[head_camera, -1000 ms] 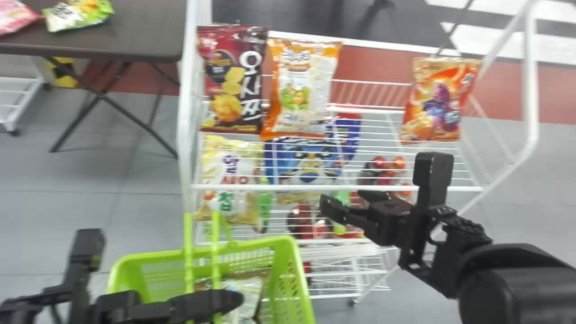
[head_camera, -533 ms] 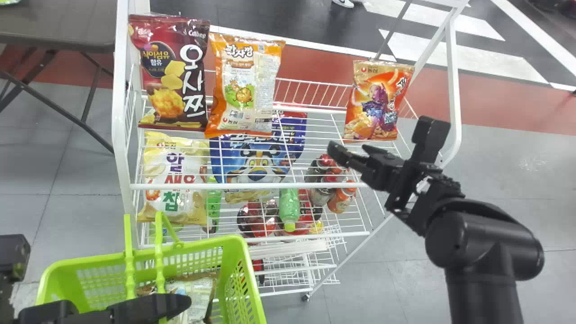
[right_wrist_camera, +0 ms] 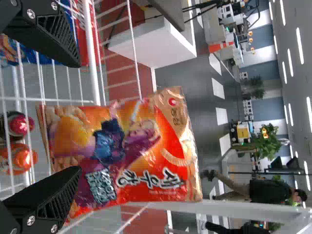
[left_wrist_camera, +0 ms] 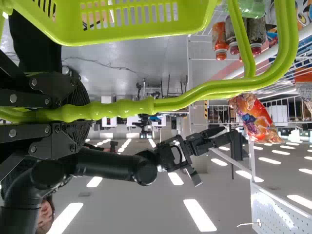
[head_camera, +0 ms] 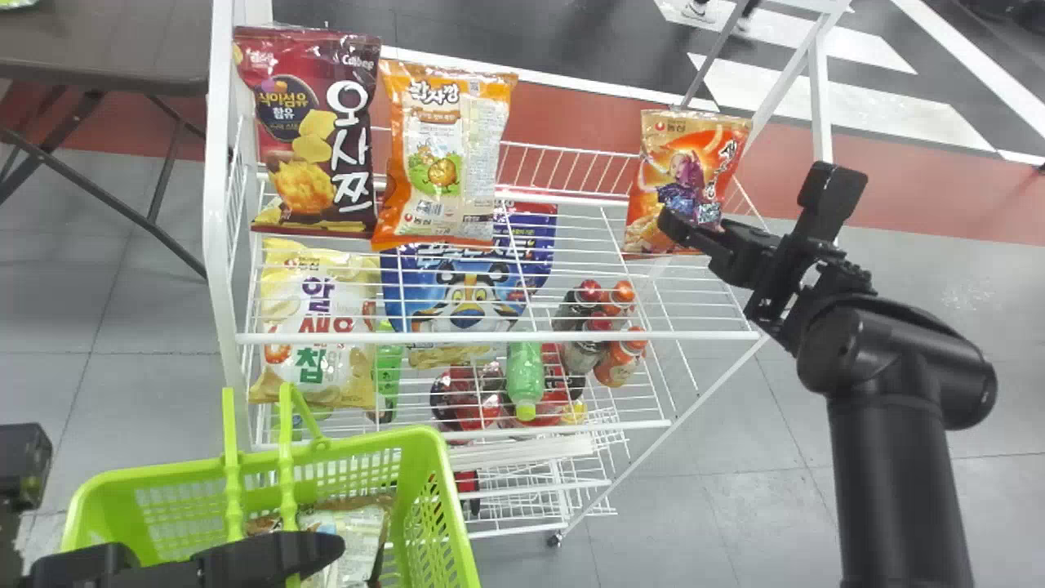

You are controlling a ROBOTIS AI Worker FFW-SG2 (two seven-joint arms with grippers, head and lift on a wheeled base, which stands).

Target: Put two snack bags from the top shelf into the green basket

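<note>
Evidently, my left gripper (left_wrist_camera: pixel 78 113) was clamped on the handle (left_wrist_camera: pixel 146 105) of the green basket (head_camera: pixel 90 494), where some snack packaging (head_camera: pixel 353 531) lay; I couldn't tell whether it counted toward the two. On the top shelf (head_camera: pixel 490 336), a maroon chip bag (head_camera: pixel 314 135) stood beside an orange-and-cream snack bag (head_camera: pixel 441 155). At the right end the red-orange snack bag (head_camera: pixel 678 163), ungrasped, faced my right gripper (right_wrist_camera: pixel 79 117), fingers apart. At least one transfer, I judged, remained.

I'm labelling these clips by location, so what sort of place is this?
Probably a mock shop set up in a robotics lab or demo hall: snack bags stand on a white wire rack, a green shopping basket waits below, and long ceiling lights run overhead.
</note>
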